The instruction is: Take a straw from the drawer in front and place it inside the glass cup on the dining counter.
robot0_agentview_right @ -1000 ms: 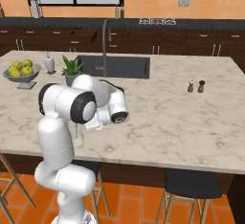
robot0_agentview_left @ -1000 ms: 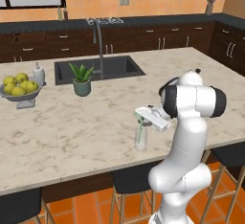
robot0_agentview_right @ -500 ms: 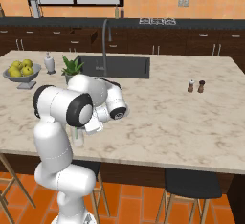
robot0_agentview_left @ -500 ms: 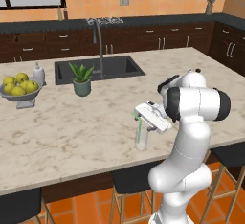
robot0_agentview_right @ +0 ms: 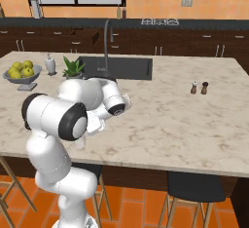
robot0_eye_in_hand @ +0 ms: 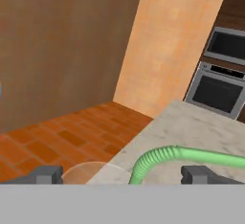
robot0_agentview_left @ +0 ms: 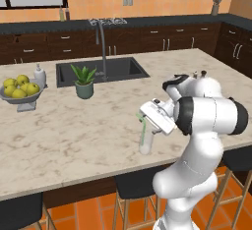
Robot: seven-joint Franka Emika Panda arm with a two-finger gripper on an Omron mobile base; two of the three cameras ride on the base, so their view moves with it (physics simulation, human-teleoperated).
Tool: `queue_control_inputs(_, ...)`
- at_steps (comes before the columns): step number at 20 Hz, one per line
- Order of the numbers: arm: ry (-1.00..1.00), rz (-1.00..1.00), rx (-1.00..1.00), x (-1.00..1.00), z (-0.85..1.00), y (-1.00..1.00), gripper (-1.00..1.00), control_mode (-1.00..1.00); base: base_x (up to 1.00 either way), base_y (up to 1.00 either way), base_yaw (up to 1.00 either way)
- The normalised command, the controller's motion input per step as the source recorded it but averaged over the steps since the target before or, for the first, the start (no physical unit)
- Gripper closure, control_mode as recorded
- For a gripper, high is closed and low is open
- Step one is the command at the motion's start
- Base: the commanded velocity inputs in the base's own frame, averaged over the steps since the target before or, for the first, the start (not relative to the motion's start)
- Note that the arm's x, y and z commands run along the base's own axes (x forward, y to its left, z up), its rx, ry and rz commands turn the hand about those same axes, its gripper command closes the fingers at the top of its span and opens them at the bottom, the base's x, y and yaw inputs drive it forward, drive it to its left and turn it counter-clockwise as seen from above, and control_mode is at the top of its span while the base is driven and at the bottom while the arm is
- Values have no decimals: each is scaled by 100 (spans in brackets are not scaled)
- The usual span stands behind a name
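Gripper [robot0_agentview_left: 146,122] is hanging just over the glass cup [robot0_agentview_left: 145,144] near the dining counter [robot0_agentview_left: 74,130] front edge. Straw [robot0_agentview_left: 142,133] is standing near upright inside the cup, directly below the jaws, which are looking parted and released.

The white arm [robot0_agentview_right: 73,110] bends over the dining counter [robot0_agentview_right: 165,124], its hand in view above the cup.
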Motion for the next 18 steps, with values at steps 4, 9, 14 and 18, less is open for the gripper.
queue_control_inputs(4,-10,-14,-28,-5,0,-5,-100,-100,0,0,0)
queue_control_inputs(9,-1,-17,-27,0,0,-10,-100,-100,0,0,0)
queue_control_inputs(14,0,-15,-22,0,0,-1,-100,-100,0,0,0)
queue_control_inputs(18,-8,-13,-19,-16,8,0,-100,-100,0,0,0)
